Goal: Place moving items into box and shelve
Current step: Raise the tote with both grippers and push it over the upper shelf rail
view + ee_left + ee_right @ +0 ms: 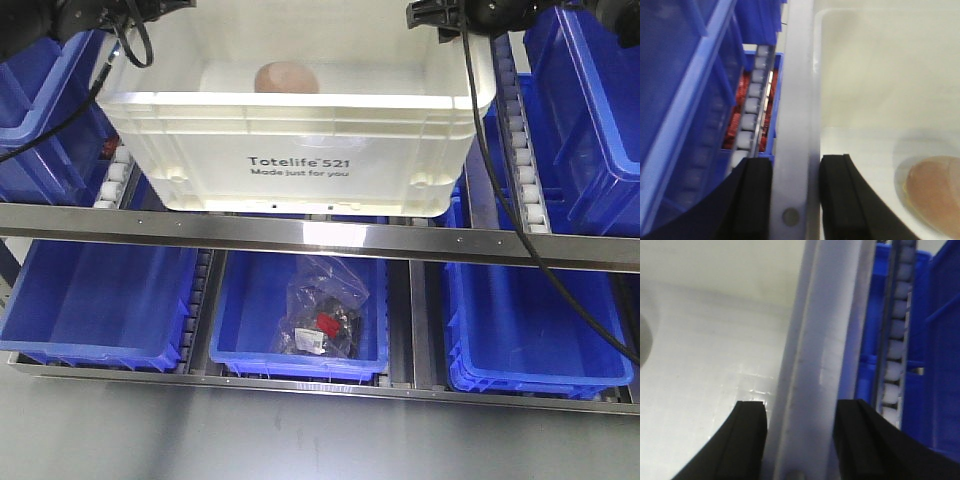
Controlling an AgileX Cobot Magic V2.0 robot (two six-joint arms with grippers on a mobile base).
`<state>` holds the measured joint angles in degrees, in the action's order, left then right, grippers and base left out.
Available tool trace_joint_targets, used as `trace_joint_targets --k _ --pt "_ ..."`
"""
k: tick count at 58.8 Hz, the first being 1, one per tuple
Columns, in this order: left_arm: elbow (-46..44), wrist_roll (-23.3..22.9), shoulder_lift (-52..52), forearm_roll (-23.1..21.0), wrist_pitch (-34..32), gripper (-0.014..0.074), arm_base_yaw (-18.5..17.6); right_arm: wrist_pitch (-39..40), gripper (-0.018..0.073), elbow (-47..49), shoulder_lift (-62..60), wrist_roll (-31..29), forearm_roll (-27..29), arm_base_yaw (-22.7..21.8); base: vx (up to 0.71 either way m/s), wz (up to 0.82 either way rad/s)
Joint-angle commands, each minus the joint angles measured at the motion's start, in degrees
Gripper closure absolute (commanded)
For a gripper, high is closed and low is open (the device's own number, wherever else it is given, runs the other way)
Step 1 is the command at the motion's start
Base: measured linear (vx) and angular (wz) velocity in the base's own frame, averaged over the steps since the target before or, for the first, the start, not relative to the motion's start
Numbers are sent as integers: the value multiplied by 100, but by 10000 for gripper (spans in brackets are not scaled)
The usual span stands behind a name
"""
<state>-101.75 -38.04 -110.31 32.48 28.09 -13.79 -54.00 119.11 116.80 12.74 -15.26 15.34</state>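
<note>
Box (300,140) rests on the shelf (320,236), pinkish-brown item (286,78) inside, with left claw (796,167) and right claw (800,412) each clamping a rim. Push evenly, so it stays square between the blue bins (585,110).

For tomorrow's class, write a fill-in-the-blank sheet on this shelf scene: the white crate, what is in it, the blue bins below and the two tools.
1. The white crate is printed "Totelife" followed by the number ___.
2. The number of pinkish-brown buns visible inside the crate is ___.
3. The clear plastic bag lies in the ___ blue bin of the lower row.
4. The left tool and the right tool each clamp the crate's ___.

Missing words: 521; one; middle; rim.
</note>
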Motion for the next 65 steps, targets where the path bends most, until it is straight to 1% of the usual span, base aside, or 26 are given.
trace_joint_targets --k 1,13,33,44,52,61,65 --pt "-231 -61 445 287 -907 594 -65 656 564 250 -464 295 -545 -8 0 0" --pt "-231 -56 386 287 -1308 594 -68 771 564 250 -366 334 -520 -8 0 0" --pt "-231 -50 190 287 -1278 594 -68 714 564 250 -70 374 -534 -8 0 0" --pt "-231 -50 146 287 -1514 594 -68 911 564 250 -61 391 -631 -15 0 0" --pt "-231 -50 76 287 -1640 594 -68 1031 564 250 -61 602 -649 -166 0 0" --pt "-231 -50 46 287 -1716 594 -68 1038 564 250 -61 602 -506 -385 0 0" --pt "-231 -50 46 353 -1758 594 -68 1105 564 250 -61 602 -441 -423 0 0"
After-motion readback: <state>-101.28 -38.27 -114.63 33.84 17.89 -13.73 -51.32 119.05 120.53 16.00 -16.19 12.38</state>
